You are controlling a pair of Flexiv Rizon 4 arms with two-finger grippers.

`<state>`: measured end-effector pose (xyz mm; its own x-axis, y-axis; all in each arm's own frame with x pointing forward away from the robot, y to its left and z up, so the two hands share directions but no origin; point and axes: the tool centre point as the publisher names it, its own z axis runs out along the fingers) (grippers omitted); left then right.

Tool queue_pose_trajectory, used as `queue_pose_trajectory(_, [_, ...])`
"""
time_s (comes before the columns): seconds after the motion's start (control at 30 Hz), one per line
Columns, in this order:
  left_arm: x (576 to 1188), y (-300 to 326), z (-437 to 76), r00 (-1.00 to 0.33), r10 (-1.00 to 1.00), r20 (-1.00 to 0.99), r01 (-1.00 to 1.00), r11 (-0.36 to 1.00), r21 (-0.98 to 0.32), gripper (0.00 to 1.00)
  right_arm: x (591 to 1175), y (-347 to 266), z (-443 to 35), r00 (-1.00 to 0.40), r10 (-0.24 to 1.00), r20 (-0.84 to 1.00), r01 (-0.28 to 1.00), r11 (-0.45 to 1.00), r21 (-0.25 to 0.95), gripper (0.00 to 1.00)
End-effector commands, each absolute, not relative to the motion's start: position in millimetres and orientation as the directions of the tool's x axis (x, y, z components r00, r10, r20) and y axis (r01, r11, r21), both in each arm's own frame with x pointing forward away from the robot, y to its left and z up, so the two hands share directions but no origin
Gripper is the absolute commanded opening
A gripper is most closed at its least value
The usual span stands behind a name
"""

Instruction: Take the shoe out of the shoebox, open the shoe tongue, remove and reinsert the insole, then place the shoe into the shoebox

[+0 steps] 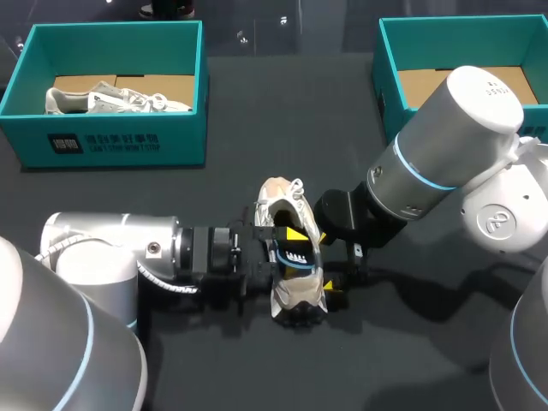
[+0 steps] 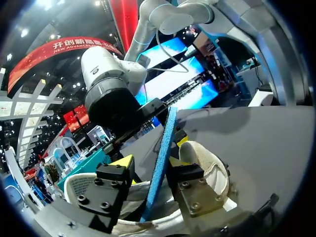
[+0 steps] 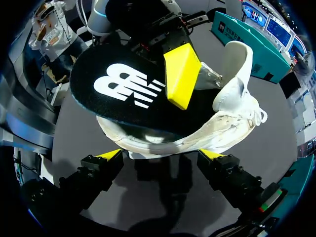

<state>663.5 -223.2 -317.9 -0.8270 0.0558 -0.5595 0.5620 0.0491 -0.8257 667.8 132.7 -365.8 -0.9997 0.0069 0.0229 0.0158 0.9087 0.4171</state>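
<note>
A white shoe (image 1: 279, 204) stands upright in the middle of the dark table. Its black insole (image 1: 296, 255) with a white logo sticks partly out of the shoe's opening. My left gripper (image 1: 288, 248) comes in from the left and straddles the insole (image 2: 165, 143), which stands edge-on between its fingers. One finger (image 2: 183, 170) rests against it and the other stands a little apart, so the gripper is open. In the right wrist view a yellow fingertip (image 3: 181, 74) of the left gripper lies on the insole (image 3: 123, 94). My right gripper (image 3: 162, 157) is open beside the shoe (image 3: 232, 98).
A teal shoebox (image 1: 111, 141) at the back left holds another light shoe (image 1: 116, 100). A second teal shoebox (image 1: 392, 60) stands at the back right, its cardboard floor showing. My right arm's big elbow (image 1: 454, 128) hangs over the table's right half.
</note>
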Motion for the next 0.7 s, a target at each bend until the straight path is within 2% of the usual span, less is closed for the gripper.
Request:
queue_pose_trajectory(0.03, [650,-213,-306,-0.822,0.077,-0.564,0.569,0.061,-0.820,0.41,667,133,-366,-1.000,0.008,0.021,0.016,0.909,0.417,1.00])
queue_pose_trajectory(0.1, [648,-213,-304,-0.820,0.084,-0.567,0.572,0.066,-0.818,0.41,667,133,-366,-1.000,0.008,0.021,0.016,0.909,0.417,1.00])
queue_pose_trajectory(0.2, [647,-213,-304,-0.817,0.095,-0.568,0.575,0.075,-0.815,0.34,667,133,-366,-1.000,0.008,0.021,0.016,0.909,0.417,1.00])
queue_pose_trajectory(0.23, [647,-213,-304,-0.817,0.098,-0.569,0.576,0.077,-0.814,0.28,667,133,-366,-1.000,0.008,0.021,0.016,0.909,0.417,1.00])
queue_pose_trajectory(0.3, [647,-214,-306,-0.817,0.105,-0.567,0.575,0.081,-0.814,0.00,667,133,-366,-1.000,0.008,0.021,0.016,0.909,0.417,1.00])
queue_pose_trajectory(0.7, [670,-232,-336,-0.783,0.122,-0.610,0.622,0.153,-0.768,0.00,667,133,-366,-1.000,0.008,0.021,0.016,0.909,0.417,1.00])
